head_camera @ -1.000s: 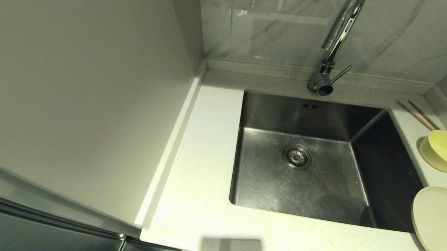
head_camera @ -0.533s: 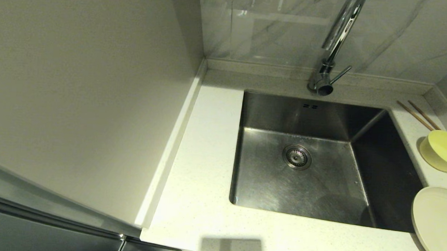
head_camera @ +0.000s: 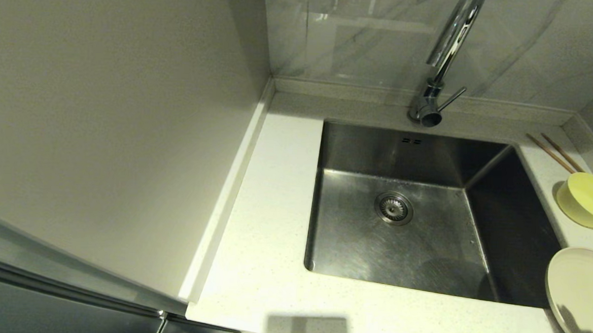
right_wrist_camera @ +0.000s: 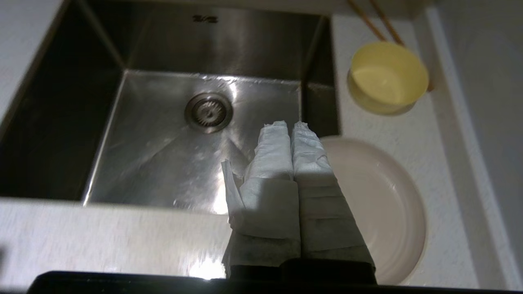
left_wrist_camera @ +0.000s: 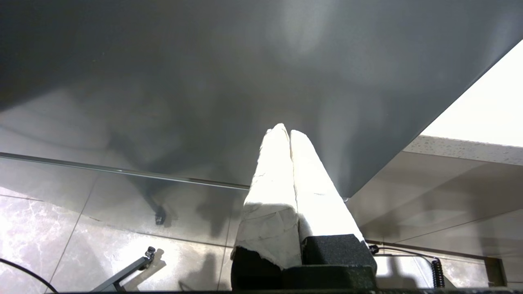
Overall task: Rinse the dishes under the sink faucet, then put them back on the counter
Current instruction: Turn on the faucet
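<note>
Right wrist view has the right gripper (right_wrist_camera: 291,124) hanging above the counter's (head_camera: 276,185) front strip, its two white-wrapped fingers pressed together and holding nothing, their tips over the near right corner of the sink (right_wrist_camera: 135,49) by the plate's rim. The left gripper (left_wrist_camera: 284,131) is parked low, beside a dark cabinet front and above a tiled floor; its padded fingers also meet, with nothing between them. Neither arm shows in the head view.

Counted, one plate (head_camera: 580,294), one bowl (head_camera: 586,199) and two chopsticks (head_camera: 553,153) sit on the counter to the right of the sink. The plate lies flat nearest the front; the bowl stands behind it, apart from it; the chopsticks lie side by side behind the bowl, their near ends hidden by it. One faucet (head_camera: 440,68) stands behind the sink, which has one round drain (head_camera: 393,208).
</note>
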You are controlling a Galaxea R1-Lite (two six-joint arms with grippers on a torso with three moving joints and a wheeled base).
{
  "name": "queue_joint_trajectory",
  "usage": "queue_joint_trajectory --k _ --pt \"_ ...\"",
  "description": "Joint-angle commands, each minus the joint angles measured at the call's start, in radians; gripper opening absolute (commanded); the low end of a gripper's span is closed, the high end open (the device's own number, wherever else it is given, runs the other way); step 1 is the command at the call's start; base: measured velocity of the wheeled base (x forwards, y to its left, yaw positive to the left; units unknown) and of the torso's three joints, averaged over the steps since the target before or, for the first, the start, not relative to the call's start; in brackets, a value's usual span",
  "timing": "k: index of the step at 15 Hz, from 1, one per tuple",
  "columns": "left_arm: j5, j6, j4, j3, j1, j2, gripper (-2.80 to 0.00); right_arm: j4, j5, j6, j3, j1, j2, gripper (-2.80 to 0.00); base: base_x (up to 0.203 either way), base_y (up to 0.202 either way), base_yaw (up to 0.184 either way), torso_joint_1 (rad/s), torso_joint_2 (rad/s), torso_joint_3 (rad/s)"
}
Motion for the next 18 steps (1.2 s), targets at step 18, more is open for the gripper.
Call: queue_joint_trajectory --k 18 --pt "0.0 -0.001 -0.001 0.0 0.0 -0.002 -2.8 -0.218 -0.331 0.097 -1.187 0.165 1.225 -2.8 0.0 0.0 0.0 0.0 0.0 0.0"
